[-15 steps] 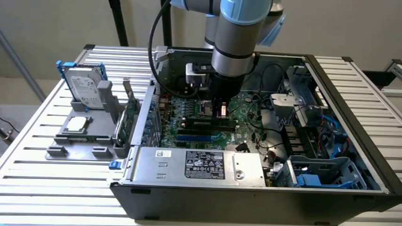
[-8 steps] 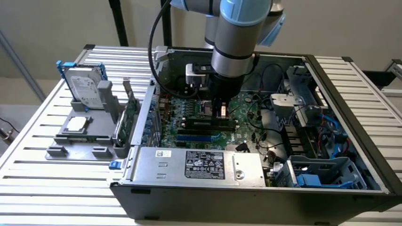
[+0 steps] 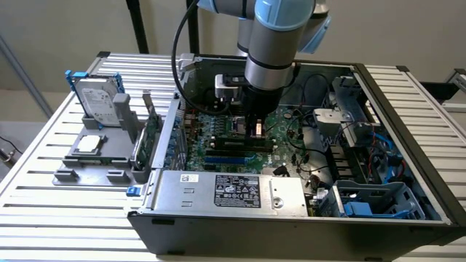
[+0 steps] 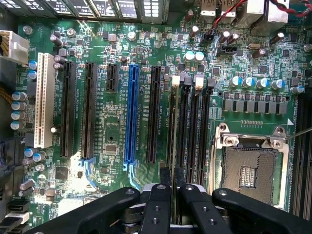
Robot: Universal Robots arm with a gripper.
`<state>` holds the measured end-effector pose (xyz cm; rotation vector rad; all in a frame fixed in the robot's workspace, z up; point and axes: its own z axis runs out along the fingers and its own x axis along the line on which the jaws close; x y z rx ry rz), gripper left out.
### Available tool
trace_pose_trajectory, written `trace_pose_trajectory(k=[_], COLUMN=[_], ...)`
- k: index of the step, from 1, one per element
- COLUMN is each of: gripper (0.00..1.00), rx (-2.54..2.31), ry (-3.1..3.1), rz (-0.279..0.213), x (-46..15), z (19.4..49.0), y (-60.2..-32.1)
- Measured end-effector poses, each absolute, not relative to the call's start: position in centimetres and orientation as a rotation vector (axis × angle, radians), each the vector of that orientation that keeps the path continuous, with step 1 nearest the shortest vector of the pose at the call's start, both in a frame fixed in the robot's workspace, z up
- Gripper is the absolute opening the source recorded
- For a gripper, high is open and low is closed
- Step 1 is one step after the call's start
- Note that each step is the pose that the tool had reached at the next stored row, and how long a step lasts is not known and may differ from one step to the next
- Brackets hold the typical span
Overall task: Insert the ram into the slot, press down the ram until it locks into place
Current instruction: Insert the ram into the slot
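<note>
Pincer (image 4: 172, 179) grips the ram (image 4: 173, 207) edge-on over the outermost slot (image 4: 173, 126).

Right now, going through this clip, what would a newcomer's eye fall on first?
The grey-and-blue robot arm reaches down into the open grey metal computer case, its black gripper low over the green motherboard. In the wrist view, the bright blue plastic slot stands out among black ones, and the long narrow black memory slots lie between it and the empty silver processor socket.
</note>
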<state>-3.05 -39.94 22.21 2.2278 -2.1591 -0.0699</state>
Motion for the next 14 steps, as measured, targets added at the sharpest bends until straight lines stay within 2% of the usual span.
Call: trace_pose_trajectory(k=[2, 3, 5, 6, 14], gripper=[0.15, 0.21, 0.21, 0.28, 0.26], rx=[2.228, 2.228, 2.229, 2.229, 2.229], ry=[-2.159, -2.159, -2.16, -2.16, -2.16], rz=[-0.07, -0.07, -0.072, -0.073, -0.078], x=[-3.1, -3.1, -3.1, -3.1, -3.1], z=[22.2, 22.2, 22.4, 22.7, 25.1], y=[-39.9, -39.9, -39.9, -39.9, -40.0])
